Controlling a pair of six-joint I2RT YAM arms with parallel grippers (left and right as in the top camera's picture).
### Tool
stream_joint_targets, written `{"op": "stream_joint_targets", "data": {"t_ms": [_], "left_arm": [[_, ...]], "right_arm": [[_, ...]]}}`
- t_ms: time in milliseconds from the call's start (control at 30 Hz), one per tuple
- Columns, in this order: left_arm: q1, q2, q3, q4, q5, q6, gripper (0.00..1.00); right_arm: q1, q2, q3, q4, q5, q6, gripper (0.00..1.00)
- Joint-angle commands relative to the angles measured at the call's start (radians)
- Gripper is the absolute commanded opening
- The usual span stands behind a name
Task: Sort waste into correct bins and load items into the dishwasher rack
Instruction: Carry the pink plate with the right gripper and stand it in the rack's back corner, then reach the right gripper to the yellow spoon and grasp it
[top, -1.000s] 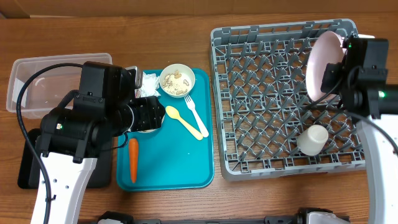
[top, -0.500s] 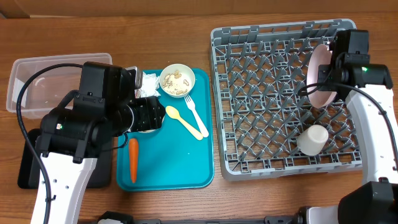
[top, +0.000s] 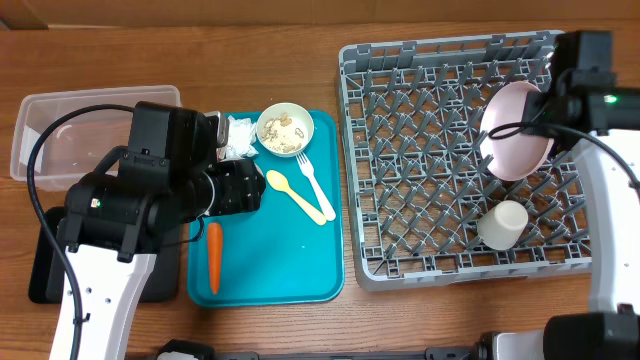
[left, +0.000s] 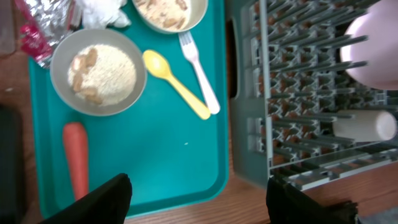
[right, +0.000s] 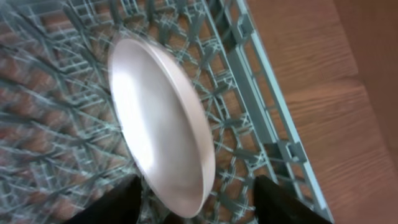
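The pink plate (top: 518, 132) leans on its edge among the pegs at the right side of the grey dishwasher rack (top: 420, 150). My right gripper (right: 196, 208) stands open around the plate's (right: 161, 118) lower rim, with a gap on the right side. A white cup (top: 502, 224) lies in the rack below the plate. My left gripper (left: 199, 205) hangs open and empty over the teal tray (left: 161, 155). Under it are a bowl of crumbs (left: 98, 71), a carrot (left: 76, 158), a yellow spoon (left: 174, 84), a fork (left: 199, 74), a foil wrapper (left: 37, 31) and a napkin (left: 102, 9).
A second bowl with crumbs (top: 285, 129) sits at the tray's top edge. The clear tub (top: 60, 130) stands at the far left, with the black tray (top: 45, 270) below it, partly under my left arm. Bare wood shows between the tray and the rack.
My right gripper opened and let go of the plate, which tipped from upright to leaning in the rack. The left jaws widened slightly; the left arm stayed in place.
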Motion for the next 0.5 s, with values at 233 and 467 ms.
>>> {"op": "stream_joint_targets", "data": {"t_ms": [233,467], "left_arm": [[-0.003,-0.009,-0.014,-0.106,-0.203,-0.1,0.71],[0.054,-0.031,0.087,-0.208,-0.299,-0.168,0.66]], "right_arm": [[0.011,-0.109,0.237,-0.106,-0.94,0.064,0.69],[0.267,-0.07,0.185,-0.145,-0.772,0.042,0.67]]}}
